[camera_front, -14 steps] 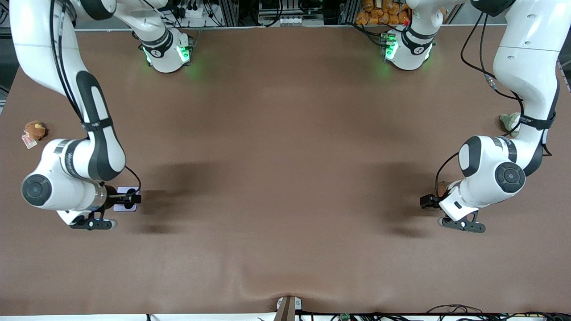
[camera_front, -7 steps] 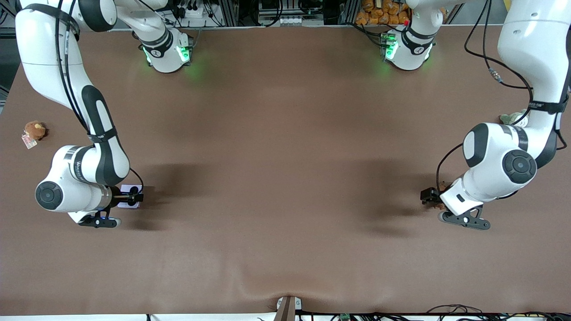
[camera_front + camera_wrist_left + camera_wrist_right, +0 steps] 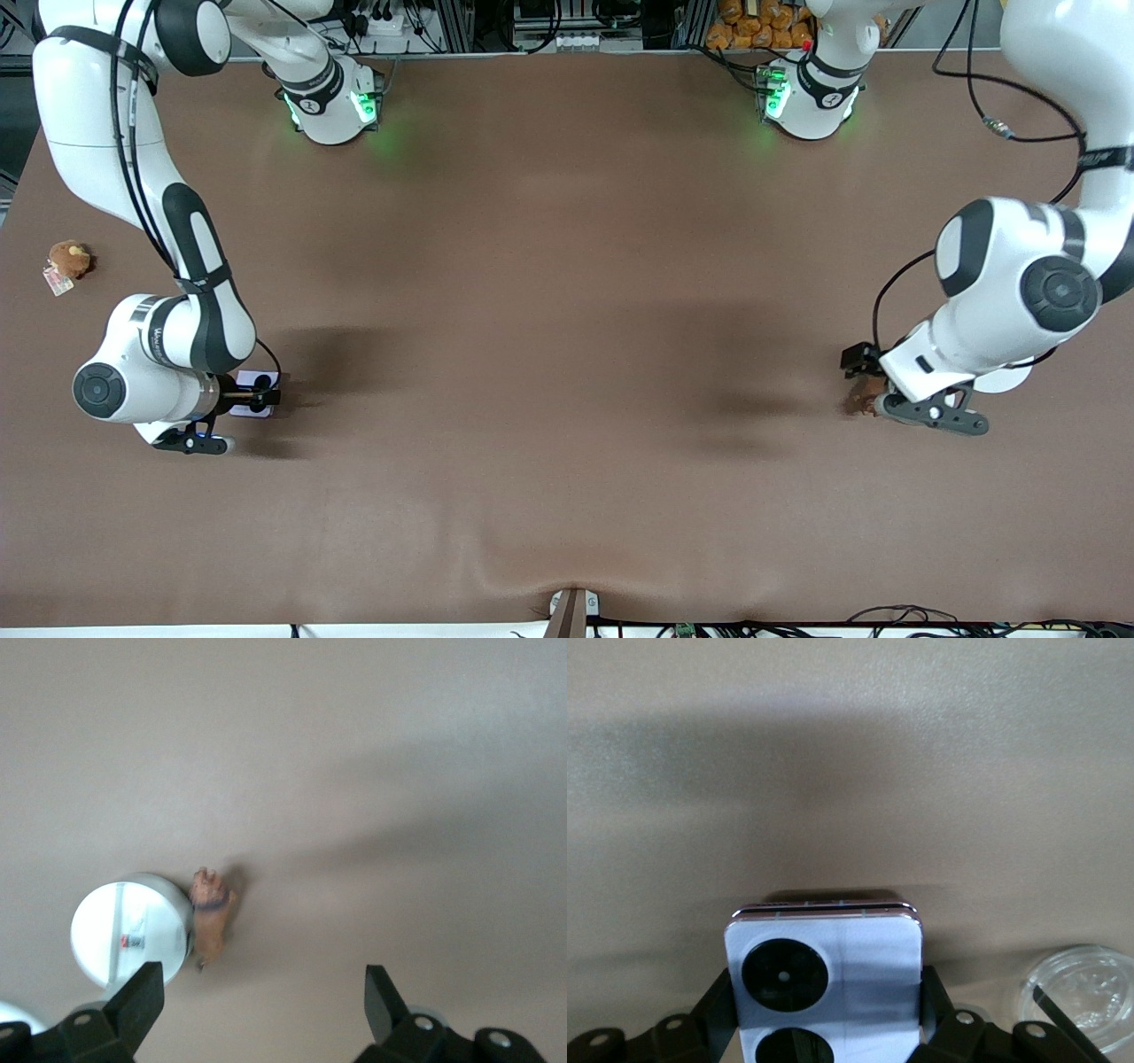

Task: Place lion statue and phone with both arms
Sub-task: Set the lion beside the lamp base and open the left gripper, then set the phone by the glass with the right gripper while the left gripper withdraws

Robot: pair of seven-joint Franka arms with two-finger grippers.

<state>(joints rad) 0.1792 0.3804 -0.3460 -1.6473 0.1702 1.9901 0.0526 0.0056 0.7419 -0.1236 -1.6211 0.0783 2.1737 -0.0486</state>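
Two white arms work at the brown table [image 3: 567, 354], one at each end. The right gripper [image 3: 257, 400] hangs low over the tabletop near the right arm's end, its fingers [image 3: 713, 1010] clamped on one small, nearly square lavender flip phone [image 3: 824, 983], whose two round black camera circles face the wrist camera. The left gripper [image 3: 261, 1001] hovers at the left arm's end with its fingers [image 3: 142, 1001] spread wide and holding nothing. Below it lies one tiny brown lion statue [image 3: 211, 912] on the table, just beside one round white disc [image 3: 131, 930]. One clear round lid [image 3: 1081, 992] sits near the phone. One round brown plush toy with a tag [image 3: 67, 260] rests well apart, by the table's edge at the right arm's end.
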